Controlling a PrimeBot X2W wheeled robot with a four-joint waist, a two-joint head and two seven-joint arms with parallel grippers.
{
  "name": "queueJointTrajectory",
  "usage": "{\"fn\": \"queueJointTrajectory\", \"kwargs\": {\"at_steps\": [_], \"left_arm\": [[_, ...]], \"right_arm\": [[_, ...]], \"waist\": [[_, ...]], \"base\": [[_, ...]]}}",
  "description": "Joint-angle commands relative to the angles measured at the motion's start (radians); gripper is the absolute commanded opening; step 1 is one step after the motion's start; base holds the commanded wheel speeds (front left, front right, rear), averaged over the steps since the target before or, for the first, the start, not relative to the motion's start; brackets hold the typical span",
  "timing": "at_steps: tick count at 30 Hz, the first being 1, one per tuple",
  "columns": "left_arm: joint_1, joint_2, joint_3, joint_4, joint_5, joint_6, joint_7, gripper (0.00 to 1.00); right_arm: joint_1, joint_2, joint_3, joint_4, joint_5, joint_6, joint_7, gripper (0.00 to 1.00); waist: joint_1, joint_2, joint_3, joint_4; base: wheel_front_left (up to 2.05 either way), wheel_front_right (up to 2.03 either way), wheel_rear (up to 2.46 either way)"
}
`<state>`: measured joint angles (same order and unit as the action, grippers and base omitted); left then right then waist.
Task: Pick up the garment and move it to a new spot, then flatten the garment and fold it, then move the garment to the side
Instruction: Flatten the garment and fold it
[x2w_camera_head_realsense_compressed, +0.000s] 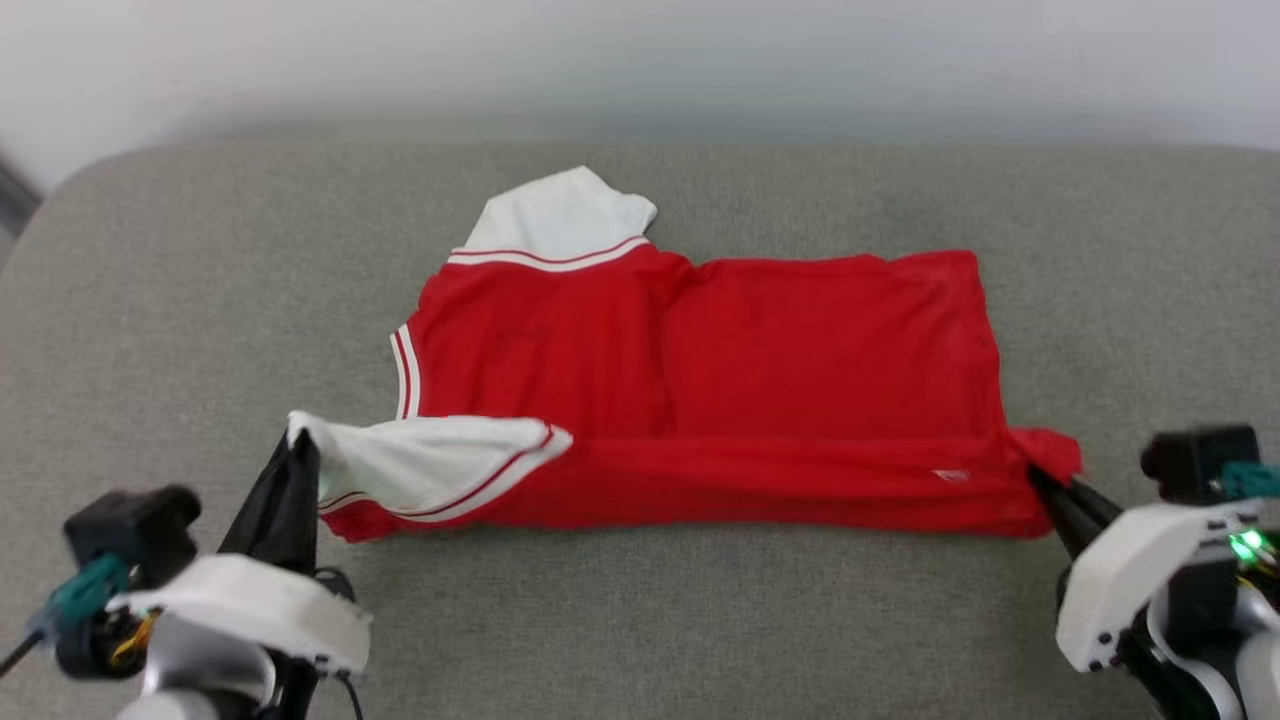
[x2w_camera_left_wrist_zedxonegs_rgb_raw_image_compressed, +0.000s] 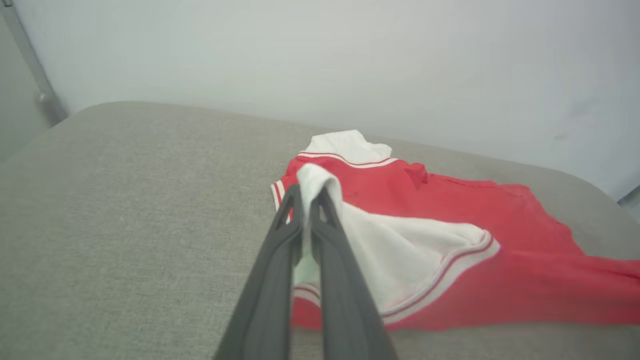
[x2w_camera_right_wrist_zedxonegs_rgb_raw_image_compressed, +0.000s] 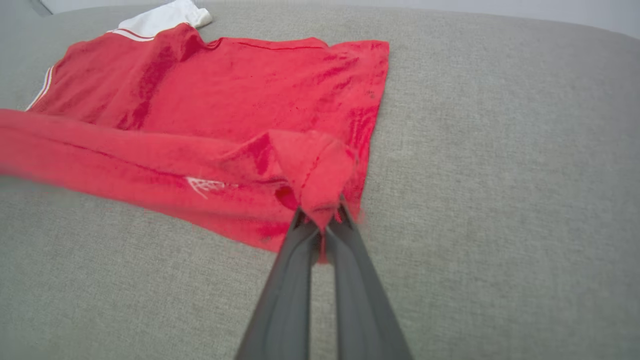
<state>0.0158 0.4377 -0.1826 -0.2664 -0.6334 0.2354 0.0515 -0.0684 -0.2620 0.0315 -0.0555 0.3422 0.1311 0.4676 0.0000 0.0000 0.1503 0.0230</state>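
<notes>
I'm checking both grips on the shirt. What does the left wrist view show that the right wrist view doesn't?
Left wrist: the left gripper shut on the near white sleeve.
Right wrist: the right gripper shut on a red corner, beside a small white mark.
Both: the garment lying on the grey cushion, with its far sleeve.

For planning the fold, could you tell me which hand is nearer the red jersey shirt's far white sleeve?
Left. The left hand pinches the near sleeve, at the far white sleeve's end; the right hand grips the opposite hem corner.
</notes>
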Motion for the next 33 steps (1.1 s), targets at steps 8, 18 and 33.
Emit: {"fn": "queueJointTrajectory", "kwargs": {"at_steps": [8, 18, 33], "left_arm": [[-0.201, -0.039, -0.05, 0.264, -0.015, -0.081, -0.017, 0.0], [-0.352, -0.097, -0.097, 0.594, -0.04, -0.178, -0.042, 1.0], [-0.259, 0.03, -0.071, 0.53, -0.083, -0.181, 0.083, 1.0]], "right_arm": [[-0.167, -0.003, 0.072, 0.176, 0.006, -0.001, -0.033, 0.0], [-0.298, -0.012, 0.172, 0.47, 0.057, -0.001, -0.196, 1.0], [-0.191, -0.027, 0.106, 0.3, 0.007, -0.001, -0.543, 1.0]], "waist": [[0.0, 0.0, 0.099, -0.018], [0.0, 0.0, 0.141, -0.032], [0.0, 0.0, 0.018, -0.077]], "base": [[0.0, 0.0, 0.0], [0.0, 0.0, 0.0], [0.0, 0.0, 0.0]]}}
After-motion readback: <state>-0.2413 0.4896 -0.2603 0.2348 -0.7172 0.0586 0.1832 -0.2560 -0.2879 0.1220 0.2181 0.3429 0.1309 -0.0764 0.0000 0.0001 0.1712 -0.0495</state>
